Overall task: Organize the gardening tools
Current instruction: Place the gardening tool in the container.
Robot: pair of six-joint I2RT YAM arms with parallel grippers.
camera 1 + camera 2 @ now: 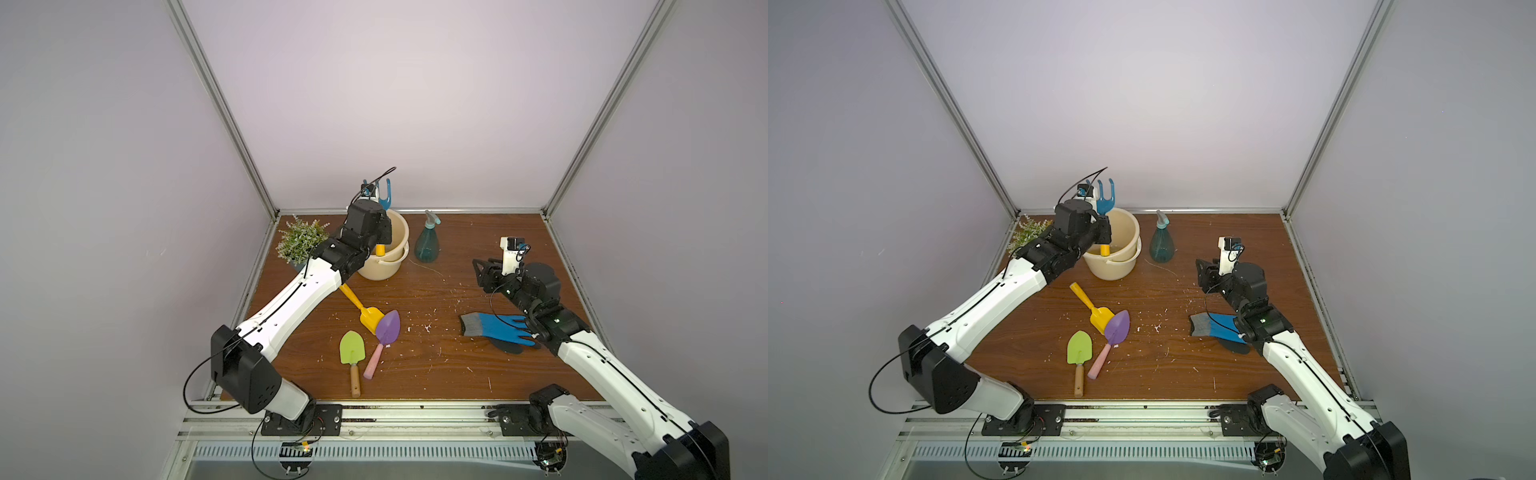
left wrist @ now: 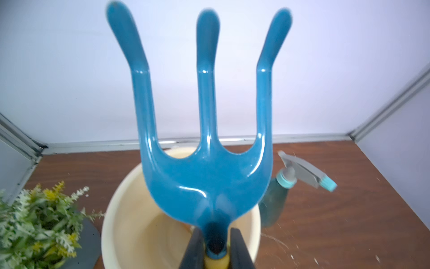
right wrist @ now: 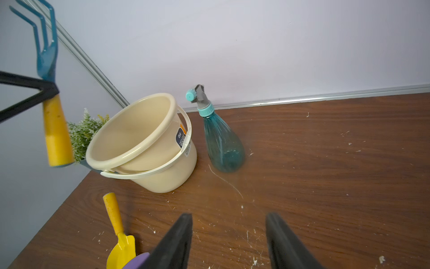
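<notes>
**Clerk:** First entry: the left gripper?

**Arm:** My left gripper (image 2: 216,251) is clamped on the blue fork (image 2: 207,181), at the neck where the blue head meets the yellow handle. The fork is upright, three tines up and handle down. It fills the centre of the left wrist frame. In both top views it sits upper left of centre, over the mouth of the cream bucket (image 3: 162,179).

**Clerk:** And the right gripper?

**Arm:** My right gripper (image 3: 229,219) has its jaws apart with nothing between them, only bare tabletop (image 1: 436,374) below. It sits right of centre in both top views.

**Clerk:** Other tools?

**Arm:**
- One teal spray bottle (image 3: 223,144), upright, just right of the bucket.
- One yellow scoop (image 1: 368,313), flat, below centre, handle pointing toward the bucket.
- One purple trowel (image 1: 388,326) with a pink handle, its blade overlapping the scoop's blade.
- One lime-green trowel (image 1: 352,348) with a wooden handle, flat, just left of the purple one, blade pointing up the frame.

**Clerk:** Sundries?

**Arm:**
- One potted plant (image 1: 301,239), left of the bucket, partly behind my left arm.
- One blue glove (image 1: 496,328) with a grey cuff, flat, partly under my right arm.
</notes>
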